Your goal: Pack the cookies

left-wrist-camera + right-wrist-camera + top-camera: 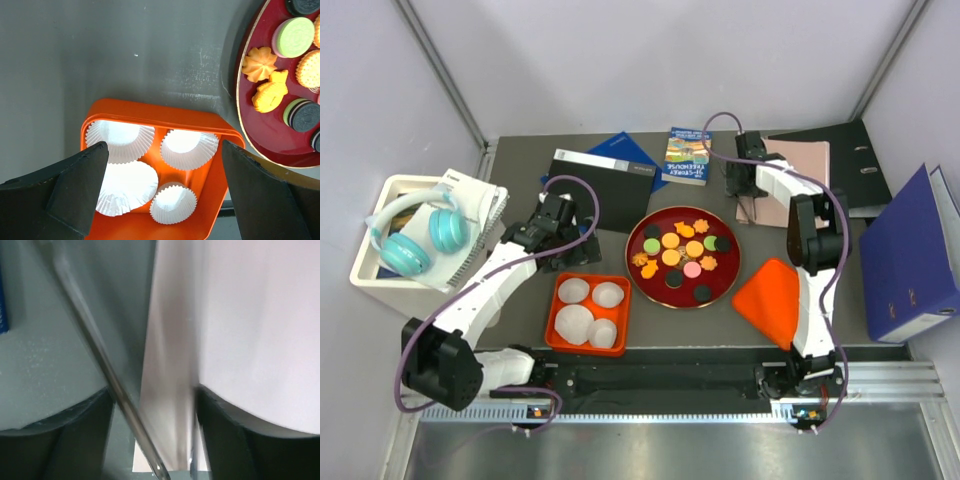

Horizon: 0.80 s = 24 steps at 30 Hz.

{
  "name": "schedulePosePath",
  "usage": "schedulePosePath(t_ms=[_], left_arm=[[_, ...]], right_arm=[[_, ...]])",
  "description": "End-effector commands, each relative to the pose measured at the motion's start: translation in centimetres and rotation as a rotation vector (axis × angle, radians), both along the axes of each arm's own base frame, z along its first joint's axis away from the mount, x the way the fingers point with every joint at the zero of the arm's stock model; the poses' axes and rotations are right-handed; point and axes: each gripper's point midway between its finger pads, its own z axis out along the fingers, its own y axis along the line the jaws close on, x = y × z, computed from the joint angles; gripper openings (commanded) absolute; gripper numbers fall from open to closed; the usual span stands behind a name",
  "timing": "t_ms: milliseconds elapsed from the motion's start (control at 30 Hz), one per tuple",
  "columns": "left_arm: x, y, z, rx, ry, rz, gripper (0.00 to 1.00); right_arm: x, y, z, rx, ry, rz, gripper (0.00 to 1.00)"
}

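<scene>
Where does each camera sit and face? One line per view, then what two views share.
Top external: above and behind the arms, looking down on the table; both arms show, bases at the bottom.
Left wrist: on the left arm, looking down past its open left gripper at the orange tray of paper cups and the edge of the red plate.
Right wrist: on the right arm, facing blurred pale surfaces; the fingers of the right gripper show, with the long metal arms of tongs between them.
Shared: top external and left wrist both show tray, cups, plate, cookies.

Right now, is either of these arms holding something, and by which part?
The left gripper is open above the orange tray, holding nothing. The right gripper is by the pink folder; its blurred view cannot show whether it grips anything.
</scene>
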Motion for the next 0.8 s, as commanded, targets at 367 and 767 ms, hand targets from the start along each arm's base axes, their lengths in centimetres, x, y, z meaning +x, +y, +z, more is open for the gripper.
schedulePosePath(t_ms=[367,767], left_arm=[[0.7,-0.1,-0.3,0.013,-0.004,0.004,0.99],[0.7,-0.9,-0.2,-0.025,-0.005,-0.012,0.99]], right_arm=[[2.6,-0.1,7.4,0.067,-0.152,-0.099,0.36],[0.6,1.6,16.8,0.139,-0.295,-0.055,0.4]])
